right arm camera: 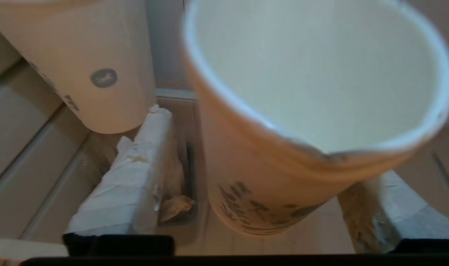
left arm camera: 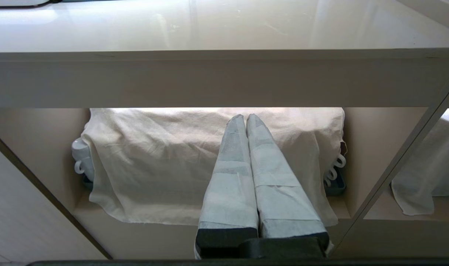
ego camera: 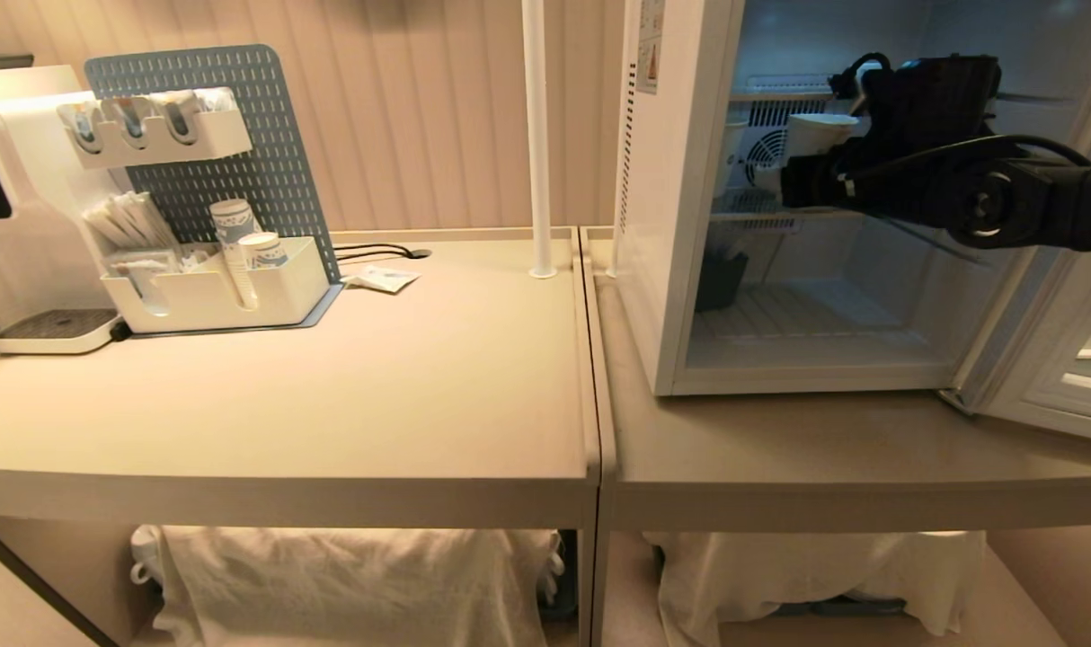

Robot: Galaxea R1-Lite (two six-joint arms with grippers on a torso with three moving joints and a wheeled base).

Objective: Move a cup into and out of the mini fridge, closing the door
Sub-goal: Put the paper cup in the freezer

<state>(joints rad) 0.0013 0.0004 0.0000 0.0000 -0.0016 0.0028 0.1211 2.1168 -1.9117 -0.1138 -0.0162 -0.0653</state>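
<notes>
The main risk now is that the small white paper cup with the dark swirling print (right arm camera: 280, 155) topples as the right pincer (right arm camera: 246, 207) backs away. In the right wrist view the cup stands upright, seen from above, and its base sits between the two tape-wrapped fingers (right arm camera: 135, 181). One finger stands clear of the cup wall with a visible gap; the other is partly hidden behind the cup, so I cannot tell whether it touches. If that finger drags the wall on withdrawal, the light cup would likely fall on the thin shelf of the boxy white mini fridge (ego camera: 680, 225). A second white paper cup with a small round emblem (right arm camera: 95, 70) stands just beyond the gapped finger, near enough to be knocked by a sideways swing.

The right pincer is spread wide around the cup and does not appear to squeeze it. The black right arm reaches level into the open fridge at the upper shelf, wrist pointing toward the rear fan; in the head view the cup (ego camera: 820, 135) shows just ahead of the pincer (ego camera: 802, 175).

The fridge's glass door with its pale frame (ego camera: 1058, 368) hangs open beside that arm, on the counter (ego camera: 824, 449). The left pincer (left arm camera: 245, 122) hangs parked below the counter edge, fingers pressed together on nothing.
</notes>
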